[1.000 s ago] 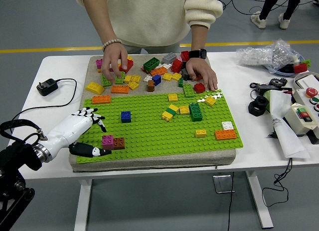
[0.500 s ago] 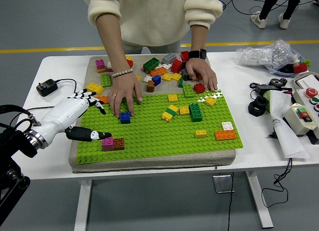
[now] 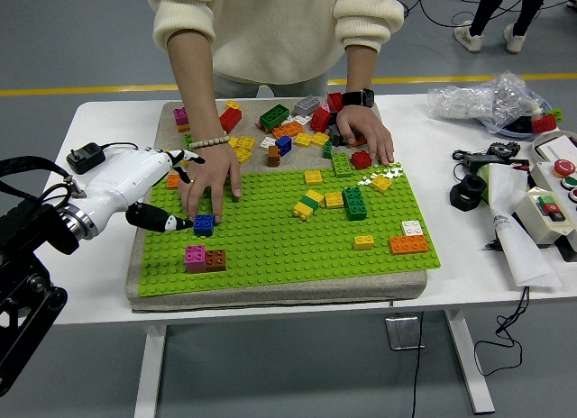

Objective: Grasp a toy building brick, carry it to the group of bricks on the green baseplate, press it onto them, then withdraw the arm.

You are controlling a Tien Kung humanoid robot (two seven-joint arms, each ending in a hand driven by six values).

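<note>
The left hand (image 3: 158,188) comes in from the left over the near-left part of the green baseplate (image 3: 270,247), fingers loosely spread and holding nothing as far as I can see; its dark thumb tip sits just beside a blue brick (image 3: 204,225), close enough that I can't tell if it's touching. A person's hand (image 3: 209,179) with a bead bracelet is flat on the plate right there too, fingertips on or right at that same blue brick from the far side. Nearer the front edge there's a pink brick (image 3: 194,257) and a brown brick (image 3: 215,258) joined side by side, well clear of both hands. Out in the middle of the plate sits a small cluster: yellow bricks (image 3: 306,204) and a dark green brick (image 3: 354,203), and further right a white brick (image 3: 412,227) next to an orange brick (image 3: 408,245). The person's other hand (image 3: 363,134), the one with the watch, rests on the loose brick pile (image 3: 293,125) at the far side of the mat. A black charger (image 3: 87,157) lies on the table at left, and a control box (image 3: 554,202) with other clutter on the right.
</note>
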